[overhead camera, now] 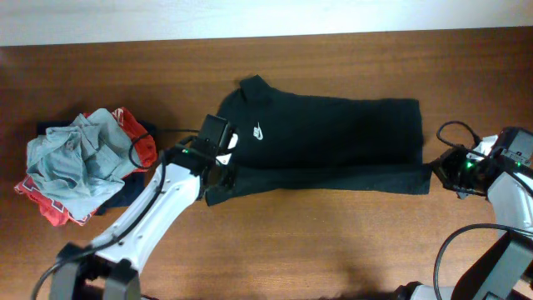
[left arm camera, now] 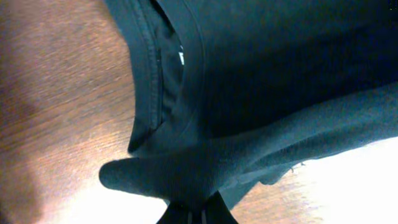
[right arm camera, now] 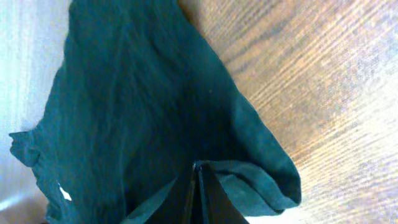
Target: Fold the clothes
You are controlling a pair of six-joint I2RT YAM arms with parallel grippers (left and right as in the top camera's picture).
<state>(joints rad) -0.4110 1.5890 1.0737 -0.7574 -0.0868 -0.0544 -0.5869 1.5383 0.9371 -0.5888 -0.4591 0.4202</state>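
A black T-shirt [overhead camera: 333, 133] with a small white chest logo [overhead camera: 260, 132] lies spread across the middle of the wooden table, its front strip folded over. My left gripper [overhead camera: 218, 169] is shut on the shirt's near-left edge by the collar. In the left wrist view the jaws [left arm camera: 200, 210] pinch a bunch of black fabric [left arm camera: 186, 174], with the neckline [left arm camera: 155, 81] above. My right gripper [overhead camera: 439, 169] is shut on the shirt's near-right corner. In the right wrist view its jaws [right arm camera: 198, 168] close on a fold of the black cloth [right arm camera: 137, 106].
A heap of other garments [overhead camera: 83, 162], grey-blue on top with red-and-white and navy beneath, sits at the table's left. Bare wooden table [overhead camera: 333, 242] shows in front of the shirt. A pale wall strip [overhead camera: 250, 17] runs along the far edge.
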